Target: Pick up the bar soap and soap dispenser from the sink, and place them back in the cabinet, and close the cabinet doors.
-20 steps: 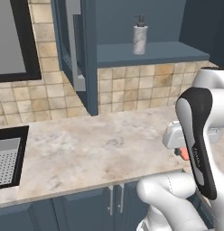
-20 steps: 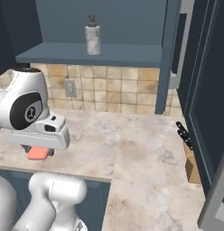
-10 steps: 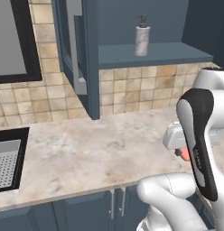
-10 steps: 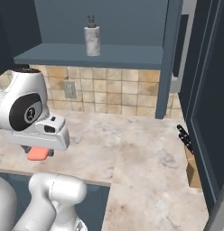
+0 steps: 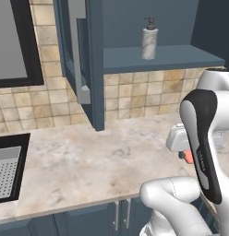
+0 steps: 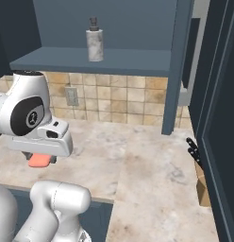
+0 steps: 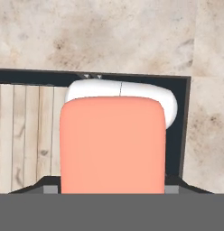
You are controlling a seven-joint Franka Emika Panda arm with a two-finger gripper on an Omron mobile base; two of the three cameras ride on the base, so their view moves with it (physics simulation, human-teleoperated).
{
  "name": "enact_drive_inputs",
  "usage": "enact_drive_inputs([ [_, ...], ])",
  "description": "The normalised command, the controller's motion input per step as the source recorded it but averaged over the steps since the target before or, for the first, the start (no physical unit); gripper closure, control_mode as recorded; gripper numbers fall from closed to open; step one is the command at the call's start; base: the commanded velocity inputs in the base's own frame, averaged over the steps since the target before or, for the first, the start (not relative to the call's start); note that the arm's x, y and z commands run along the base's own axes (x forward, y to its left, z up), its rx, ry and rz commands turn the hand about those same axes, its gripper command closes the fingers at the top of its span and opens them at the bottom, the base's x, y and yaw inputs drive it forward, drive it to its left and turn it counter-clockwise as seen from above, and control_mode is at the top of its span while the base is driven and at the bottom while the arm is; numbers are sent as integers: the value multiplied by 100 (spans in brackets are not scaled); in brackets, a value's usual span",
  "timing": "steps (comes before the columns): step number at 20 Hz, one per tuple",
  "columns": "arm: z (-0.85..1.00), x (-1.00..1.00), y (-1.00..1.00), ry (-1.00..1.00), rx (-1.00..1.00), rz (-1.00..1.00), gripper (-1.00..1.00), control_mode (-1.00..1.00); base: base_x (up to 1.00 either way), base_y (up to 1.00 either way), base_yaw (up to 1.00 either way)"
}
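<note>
The bar soap sits pinched in the end effector, its salmon face close in front of the hand camera and only an orange edge peeping out beneath the white hand in the two base views. It hangs in front of the marbled worktop, well below the blue shelf and nearer the front edge than the tiled wall.

The soap dispenser already stands upright on that shelf inside the cabinet, so that half of the job looks done. The sink lies off to the left, with its perforated tray showing at the rim.

What remains, as I judge it: lift the bar up to the shelf, set it beside the dispenser, let go, then swing both cabinet doors shut, since they stand wide open.
</note>
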Motion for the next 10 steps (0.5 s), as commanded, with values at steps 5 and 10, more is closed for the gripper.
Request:
enact_drive_inputs([
  [5,0,0,0,0,0,0,100,100,0,0,0],
  [10,5,0,-1,-2,0,0,100,-100,0,0,0],
])
